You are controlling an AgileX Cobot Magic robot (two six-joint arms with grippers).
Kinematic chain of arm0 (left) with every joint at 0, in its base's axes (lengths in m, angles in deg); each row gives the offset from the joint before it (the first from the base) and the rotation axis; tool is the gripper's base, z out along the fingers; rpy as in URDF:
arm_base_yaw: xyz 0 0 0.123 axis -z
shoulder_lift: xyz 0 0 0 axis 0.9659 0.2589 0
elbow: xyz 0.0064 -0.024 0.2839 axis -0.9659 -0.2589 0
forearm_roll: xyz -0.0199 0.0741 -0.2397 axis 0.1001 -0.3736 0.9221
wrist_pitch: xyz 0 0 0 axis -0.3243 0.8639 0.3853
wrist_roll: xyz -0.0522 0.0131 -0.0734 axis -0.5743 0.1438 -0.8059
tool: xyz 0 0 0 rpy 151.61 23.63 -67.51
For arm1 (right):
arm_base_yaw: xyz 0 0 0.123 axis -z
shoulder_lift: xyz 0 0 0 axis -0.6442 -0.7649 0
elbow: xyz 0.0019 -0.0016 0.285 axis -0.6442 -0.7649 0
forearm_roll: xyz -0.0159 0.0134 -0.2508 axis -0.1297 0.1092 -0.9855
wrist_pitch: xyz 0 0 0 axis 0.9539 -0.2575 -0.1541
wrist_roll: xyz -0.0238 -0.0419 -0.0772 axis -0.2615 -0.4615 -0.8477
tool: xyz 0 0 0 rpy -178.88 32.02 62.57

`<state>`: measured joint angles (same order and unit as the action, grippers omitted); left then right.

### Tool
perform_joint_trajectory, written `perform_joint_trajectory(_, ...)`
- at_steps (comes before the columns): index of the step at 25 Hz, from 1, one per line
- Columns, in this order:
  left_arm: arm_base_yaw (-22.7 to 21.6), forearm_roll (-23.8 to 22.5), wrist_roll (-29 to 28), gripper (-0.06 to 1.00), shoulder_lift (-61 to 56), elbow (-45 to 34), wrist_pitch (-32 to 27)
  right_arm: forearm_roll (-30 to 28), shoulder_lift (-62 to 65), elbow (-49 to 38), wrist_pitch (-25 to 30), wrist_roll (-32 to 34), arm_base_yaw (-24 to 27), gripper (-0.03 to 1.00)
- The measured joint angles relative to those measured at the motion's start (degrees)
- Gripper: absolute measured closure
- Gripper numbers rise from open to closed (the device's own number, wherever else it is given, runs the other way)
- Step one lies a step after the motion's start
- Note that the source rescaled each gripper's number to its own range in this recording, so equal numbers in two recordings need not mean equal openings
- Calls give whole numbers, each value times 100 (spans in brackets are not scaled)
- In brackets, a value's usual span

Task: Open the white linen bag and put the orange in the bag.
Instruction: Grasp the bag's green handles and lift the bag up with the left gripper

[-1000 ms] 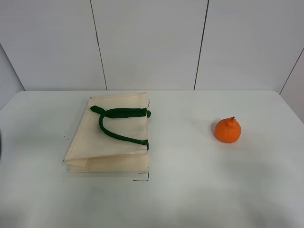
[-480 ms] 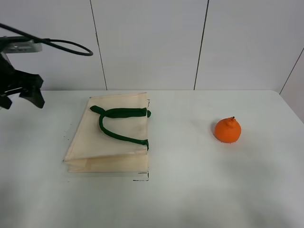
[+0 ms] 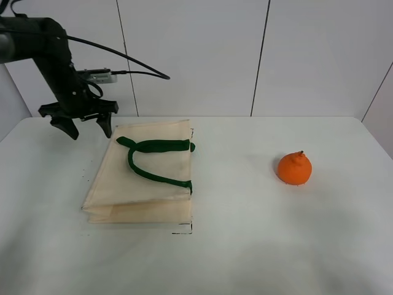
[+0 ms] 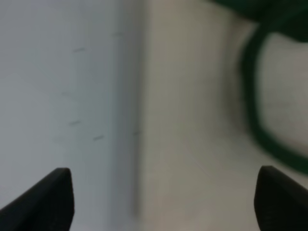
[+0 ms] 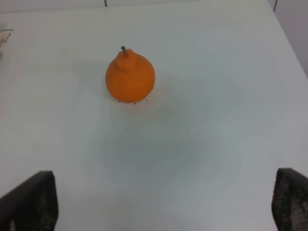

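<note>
The task is only at its beginning, as far as I can judge. The cloth bag point(image 3: 144, 178) lies flat and folded on the left half of the white table point(image 3: 245, 252), and its mouth is not opened yet. Its green handles point(image 3: 153, 161) lie loose on the upper cloth and run to the edge that faces the orange, so I think the opening is on that side. The orange point(image 3: 294, 168) sits alone on the right half of the table, well apart from the bag, with its short stem up. Nothing touches it.

The left claw point(image 3: 89, 131) hangs over the far left corner of the bag, near the wall. Its two fingers point down and are spread wide, and they grip nothing. The tips do not touch the cloth; they are well above it. In the left wrist view, which is blurred, the left claw point(image 4: 163, 199) has the side edge of the bag between its tips, with bare table on one side and cloth and a green handle on the other.

The right arm does not show in the high view. In its own wrist view the right claw point(image 5: 161, 202) is spread wide too, with nothing between the fingers, and the orange point(image 5: 130, 77) lies ahead of it on the bare table.

So everything is left to do: to take hold of the bag and lift its mouth open, to pick up the orange, and to put it inside.
</note>
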<state>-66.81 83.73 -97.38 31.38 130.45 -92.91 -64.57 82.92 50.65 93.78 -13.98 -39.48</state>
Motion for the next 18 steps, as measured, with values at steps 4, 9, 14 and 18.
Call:
perform_joint_trajectory(4, 454, 15, -426, -5, 264, 27, 306, 0, 0, 0, 0, 0, 0, -1)
perform_joint_trajectory(9, 738, 28, -657, -5, 665, 34, 750, 0, 0, 0, 0, 0, 0, -1)
perform_joint_trajectory(14, 756, 17, -715, -5, 1127, 34, 860, 0, 0, 0, 0, 0, 0, -1)
perform_joint_trajectory(18, 756, 113, -729, -4, 1409, 34, 1115, 0, 0, 0, 0, 0, 0, -1)
